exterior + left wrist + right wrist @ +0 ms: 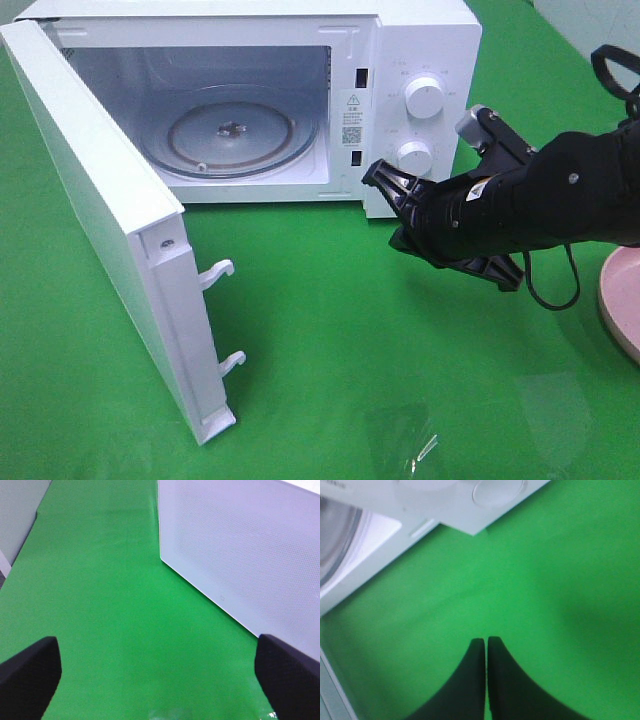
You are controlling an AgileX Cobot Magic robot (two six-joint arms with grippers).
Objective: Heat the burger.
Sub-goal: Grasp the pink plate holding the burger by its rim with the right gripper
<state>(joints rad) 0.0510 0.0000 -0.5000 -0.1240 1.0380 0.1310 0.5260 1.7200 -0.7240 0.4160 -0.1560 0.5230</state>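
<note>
The burger is out of view in every frame. The white microwave stands at the back with its door swung wide to the left, and its glass turntable lies bare. My right gripper hovers just in front of the control panel's lower knob. In the right wrist view that gripper is shut, its two black fingers pressed together with nothing between them, above green cloth. My left gripper is open, its fingers far apart over the cloth, beside the door's outer face.
A pink round plate shows at the right edge, partly cut off. Two door latch hooks stick out of the open door's edge. The upper knob sits above the lower one. Green cloth covers the table.
</note>
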